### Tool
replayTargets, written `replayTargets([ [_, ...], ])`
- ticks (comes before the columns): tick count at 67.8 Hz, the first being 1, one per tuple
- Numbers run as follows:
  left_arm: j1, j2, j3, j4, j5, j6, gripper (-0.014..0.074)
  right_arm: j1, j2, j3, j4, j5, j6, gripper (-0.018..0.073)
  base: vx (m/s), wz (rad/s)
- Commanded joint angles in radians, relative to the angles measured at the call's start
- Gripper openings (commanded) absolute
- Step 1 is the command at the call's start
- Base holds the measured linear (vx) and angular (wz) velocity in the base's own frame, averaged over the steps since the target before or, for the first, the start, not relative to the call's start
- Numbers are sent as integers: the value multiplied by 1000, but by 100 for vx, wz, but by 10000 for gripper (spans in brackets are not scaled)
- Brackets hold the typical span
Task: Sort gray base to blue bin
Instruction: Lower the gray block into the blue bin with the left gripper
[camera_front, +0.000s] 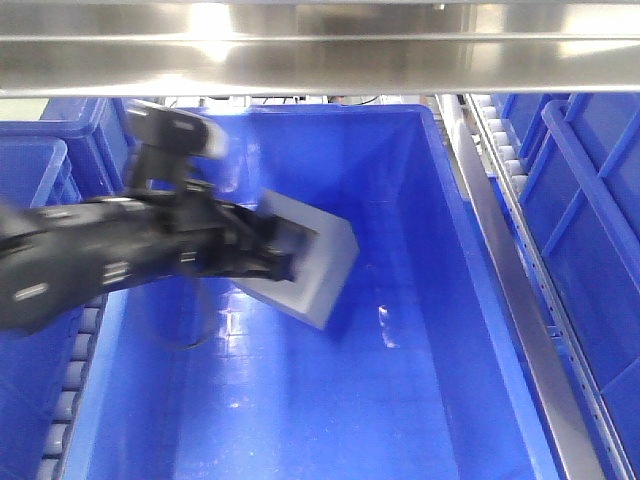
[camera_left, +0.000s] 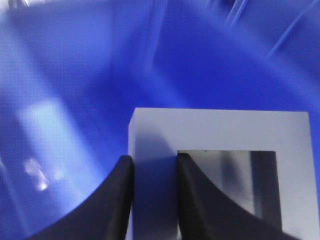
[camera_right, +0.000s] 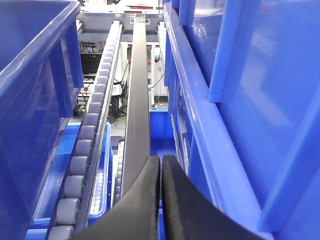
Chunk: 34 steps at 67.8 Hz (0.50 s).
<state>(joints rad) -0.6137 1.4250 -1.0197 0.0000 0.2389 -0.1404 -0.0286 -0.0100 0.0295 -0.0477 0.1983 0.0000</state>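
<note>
The gray base (camera_front: 312, 262) hangs tilted inside the blue bin (camera_front: 440, 400), above its floor. My left gripper (camera_front: 282, 250) reaches in from the left and is shut on one wall of the block. In the left wrist view the gray base (camera_left: 220, 130) fills the lower right, its square recess facing the camera. One black finger sits outside the block's left wall and the other inside the recess, so my left gripper (camera_left: 155, 165) pinches that wall. My right gripper (camera_right: 160, 162) is shut with nothing in it, outside the bin over a roller rail.
Other blue bins stand at the left (camera_front: 40, 170) and right (camera_front: 590, 200). A steel rail with rollers (camera_front: 500, 240) runs along the bin's right side. A steel shelf edge (camera_front: 320, 50) crosses overhead. A roller track (camera_right: 90, 135) and dark bar (camera_right: 137, 100) lie below my right gripper.
</note>
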Motion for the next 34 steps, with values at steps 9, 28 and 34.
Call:
replayTargets([
  [9, -5, 124, -130, -34, -29, -8, 3, 0, -16, 7, -5, -72, -12, -5, 0, 0],
  [28, -5, 243, -143, -39, 31, -8, 5, 0, -16, 7, -5, -72, -12, -5, 0, 0],
  [34, -5, 265, -143, -40, 35, -8, 6, 0, -16, 7, -5, -72, -12, -5, 0, 0],
])
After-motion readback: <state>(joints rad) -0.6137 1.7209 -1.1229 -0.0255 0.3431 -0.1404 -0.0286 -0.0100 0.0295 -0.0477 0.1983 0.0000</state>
